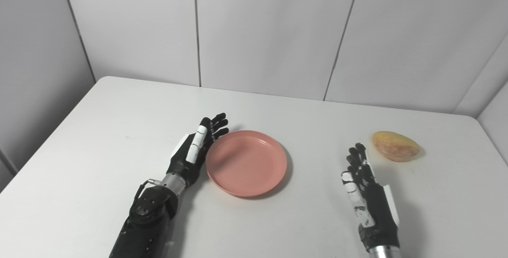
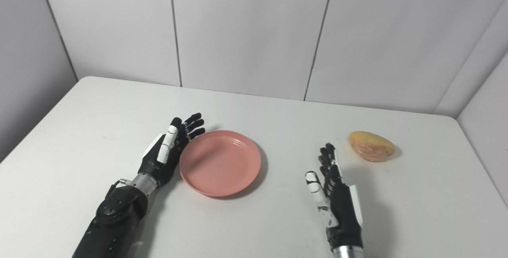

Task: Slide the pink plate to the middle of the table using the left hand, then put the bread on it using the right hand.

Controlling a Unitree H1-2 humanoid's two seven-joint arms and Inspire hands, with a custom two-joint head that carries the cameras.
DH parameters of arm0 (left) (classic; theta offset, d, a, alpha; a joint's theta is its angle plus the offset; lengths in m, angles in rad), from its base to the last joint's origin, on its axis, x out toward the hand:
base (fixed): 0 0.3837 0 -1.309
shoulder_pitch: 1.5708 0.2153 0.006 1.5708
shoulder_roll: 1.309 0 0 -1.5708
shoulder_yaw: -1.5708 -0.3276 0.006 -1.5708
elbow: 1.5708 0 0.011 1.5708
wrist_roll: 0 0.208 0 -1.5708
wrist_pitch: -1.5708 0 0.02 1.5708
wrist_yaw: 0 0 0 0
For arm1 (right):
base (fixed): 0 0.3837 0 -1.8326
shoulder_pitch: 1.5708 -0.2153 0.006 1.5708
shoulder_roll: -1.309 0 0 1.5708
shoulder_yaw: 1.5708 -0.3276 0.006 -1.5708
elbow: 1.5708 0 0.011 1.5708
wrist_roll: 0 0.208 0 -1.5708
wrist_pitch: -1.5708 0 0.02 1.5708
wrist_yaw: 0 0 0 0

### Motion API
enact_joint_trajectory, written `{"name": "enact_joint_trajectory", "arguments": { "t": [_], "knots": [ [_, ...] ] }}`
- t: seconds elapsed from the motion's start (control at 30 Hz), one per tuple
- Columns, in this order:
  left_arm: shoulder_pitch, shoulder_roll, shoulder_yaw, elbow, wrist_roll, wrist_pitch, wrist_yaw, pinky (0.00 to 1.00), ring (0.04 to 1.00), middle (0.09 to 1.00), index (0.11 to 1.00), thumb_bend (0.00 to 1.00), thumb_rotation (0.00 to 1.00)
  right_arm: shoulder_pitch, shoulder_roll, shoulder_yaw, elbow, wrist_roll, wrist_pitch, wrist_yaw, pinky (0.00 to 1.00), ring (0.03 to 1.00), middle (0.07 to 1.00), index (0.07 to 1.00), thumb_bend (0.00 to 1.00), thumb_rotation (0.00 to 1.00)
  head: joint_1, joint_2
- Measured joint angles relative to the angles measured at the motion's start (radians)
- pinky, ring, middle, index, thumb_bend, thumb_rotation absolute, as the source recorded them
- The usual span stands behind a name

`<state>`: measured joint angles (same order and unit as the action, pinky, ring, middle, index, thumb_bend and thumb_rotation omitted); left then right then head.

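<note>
— Where is the pink plate (image 1: 246, 162)?
— Flat on the white table (image 1: 99, 139), near the middle, a little toward 7 o'clock from the centre. Nothing on it.

— And the left hand (image 1: 193, 150)?
— Pressed edge-on against the plate's rim at 9 o'clock, palm turned toward the plate. Fingers (image 1: 216, 125) straight and spread a little, reaching toward 1 o'clock past the rim; clamped on nothing. Forearm entering from 7 o'clock.

— Where is the bread (image 1: 395, 145)?
— Lying on the table toward 3 o'clock, well apart from the plate, close to the right edge. Golden-brown, oval, resting on its side.

— And the right hand (image 2: 335, 194)?
— Low over the table between plate and bread, nearer the bread, at roughly 7 o'clock from it. Not touching the bread. Fingers (image 2: 327, 156) extended and slightly apart, pointing toward 12 o'clock, holding nothing; palm facing the plate side.

— Anything behind?
— Pale wall panels (image 1: 270, 31) with dark seams, running along the table's far edge at 12 o'clock.
</note>
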<state>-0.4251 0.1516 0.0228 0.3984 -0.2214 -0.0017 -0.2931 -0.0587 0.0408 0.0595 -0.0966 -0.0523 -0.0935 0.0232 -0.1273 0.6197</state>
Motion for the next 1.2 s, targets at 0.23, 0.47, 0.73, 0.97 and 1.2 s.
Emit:
{"name": "enact_joint_trajectory", "arguments": {
  "t": [0.23,0.47,0.73,0.97,1.2],
  "knots": [
    [0.005,-0.022,0.009,-0.009,-0.044,0.030,-0.023,0.96,0.951,0.949,0.891,0.77,1.00,-0.016,0.021,0.023,0.003,-0.052,0.000,-0.020,1.00,0.982,0.985,0.996,0.58,0.85,-0.100,0.011],
    [0.004,-0.027,0.024,-0.001,-0.073,0.028,-0.031,0.96,0.960,0.955,0.900,0.77,1.00,-0.022,0.037,0.032,0.016,-0.102,0.003,-0.045,1.00,0.984,0.986,0.991,0.59,0.87,-0.181,0.003],
    [0.001,-0.039,0.021,0.021,-0.083,0.005,-0.044,0.97,0.977,0.977,0.911,0.76,1.00,-0.027,0.041,0.032,0.030,-0.114,0.003,-0.047,0.99,0.980,0.985,0.992,0.59,0.88,-0.178,-0.011],
    [0.005,-0.073,0.013,0.011,-0.085,0.011,-0.044,0.97,0.972,0.989,0.919,0.75,1.00,-0.027,0.038,0.026,0.049,-0.112,0.003,-0.050,1.00,0.976,0.980,0.991,0.59,0.87,-0.179,-0.034],
    [0.007,-0.084,0.001,0.009,-0.059,-0.001,-0.035,0.98,0.971,0.984,0.923,0.75,1.00,-0.031,0.019,0.004,0.057,-0.100,0.000,-0.054,0.98,0.967,0.970,0.988,0.59,0.83,-0.169,-0.043]
  ]
}}
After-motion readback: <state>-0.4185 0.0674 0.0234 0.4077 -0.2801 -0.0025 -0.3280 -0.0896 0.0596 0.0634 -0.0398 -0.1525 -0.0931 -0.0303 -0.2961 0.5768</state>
